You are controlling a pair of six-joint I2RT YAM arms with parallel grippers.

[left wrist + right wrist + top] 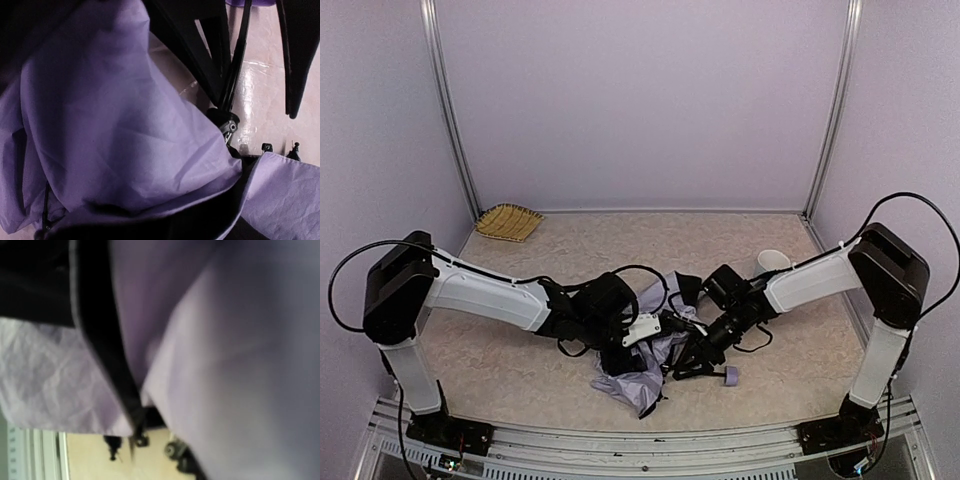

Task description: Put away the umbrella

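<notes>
Umbrella (642, 385) sits crumpled mid-table, between the arms: light, floppy, slippery, easily snagged. Take the rigid handle (730, 375), I'd say. Left gripper (620, 355) is buried in fabric, so I can't tell the jaw width; right gripper (692, 362) has its jaws partly open.

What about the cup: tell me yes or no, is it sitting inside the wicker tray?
No, the cup sits over on the right side, well apart from the wicker tray in the back left corner.

By the umbrella (640, 385), the right gripper's (692, 363) tips are about half open (its wrist view is blurred fabric). Beyond the umbrella, the right arm (810, 280) covers only the cup's lower edge. The left wrist view crops the umbrella.
</notes>
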